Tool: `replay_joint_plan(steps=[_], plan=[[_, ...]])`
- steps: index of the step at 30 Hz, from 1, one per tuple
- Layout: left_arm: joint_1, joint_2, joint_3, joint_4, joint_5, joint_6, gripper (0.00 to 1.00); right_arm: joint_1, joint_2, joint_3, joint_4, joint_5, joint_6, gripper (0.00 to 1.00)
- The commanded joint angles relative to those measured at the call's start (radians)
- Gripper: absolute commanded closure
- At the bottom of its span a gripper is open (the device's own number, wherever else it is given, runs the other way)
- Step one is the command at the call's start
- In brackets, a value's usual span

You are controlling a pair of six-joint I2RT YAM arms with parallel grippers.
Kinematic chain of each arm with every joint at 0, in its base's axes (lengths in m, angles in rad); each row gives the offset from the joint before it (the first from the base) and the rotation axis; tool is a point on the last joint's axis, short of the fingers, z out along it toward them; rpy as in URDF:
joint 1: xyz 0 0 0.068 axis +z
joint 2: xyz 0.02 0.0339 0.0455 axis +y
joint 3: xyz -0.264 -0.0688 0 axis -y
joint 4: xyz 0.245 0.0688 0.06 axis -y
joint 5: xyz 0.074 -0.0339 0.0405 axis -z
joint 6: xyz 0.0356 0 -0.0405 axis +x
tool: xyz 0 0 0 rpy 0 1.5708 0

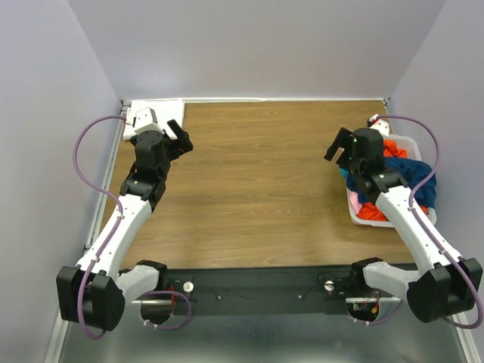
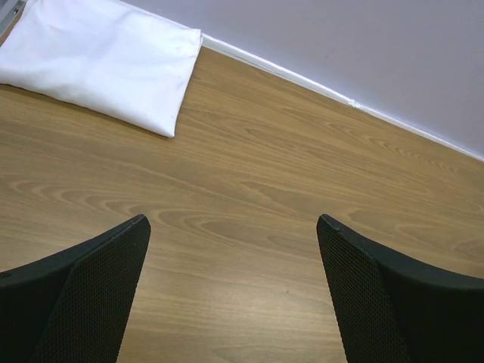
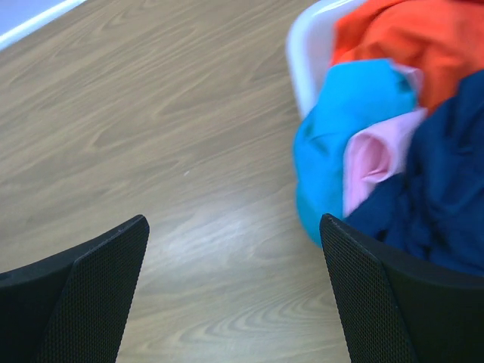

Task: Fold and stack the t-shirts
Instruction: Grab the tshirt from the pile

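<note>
A folded white t-shirt [image 1: 165, 113] lies flat in the table's back left corner; it also shows in the left wrist view [image 2: 106, 60]. My left gripper [image 1: 181, 138] [image 2: 233, 223] is open and empty over bare wood just right of it. A white basket [image 1: 412, 141] at the right edge holds a heap of shirts: orange [image 3: 408, 38], teal [image 3: 340, 128], pink [image 3: 370, 155] and navy blue [image 3: 442, 197]. The teal one hangs over the basket rim [image 3: 302, 45]. My right gripper [image 1: 337, 151] [image 3: 234, 223] is open and empty, just left of the basket.
The wooden table [image 1: 265, 174] is walled in by pale panels at the back and both sides. A black bar with the arm bases runs along the near edge [image 1: 257, 287].
</note>
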Motion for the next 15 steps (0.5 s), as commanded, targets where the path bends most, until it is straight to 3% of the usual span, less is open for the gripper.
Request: replay_joint_plan(steps=[1, 9, 15], plan=[[-0.003, 0.009, -0.01, 0.021, -0.038, 0.018, 0.02, -0.078, 0.051, 0.065, -0.074, 0.113, 0.004, 0.0], [-0.001, 0.015, -0.012, 0.021, -0.027, 0.024, 0.02, -0.343, 0.153, 0.109, -0.109, -0.047, -0.025, 0.0], [-0.001, 0.017, -0.014, 0.019, -0.024, 0.024, 0.02, -0.442, 0.181, 0.114, -0.155, -0.031, -0.013, 0.0]])
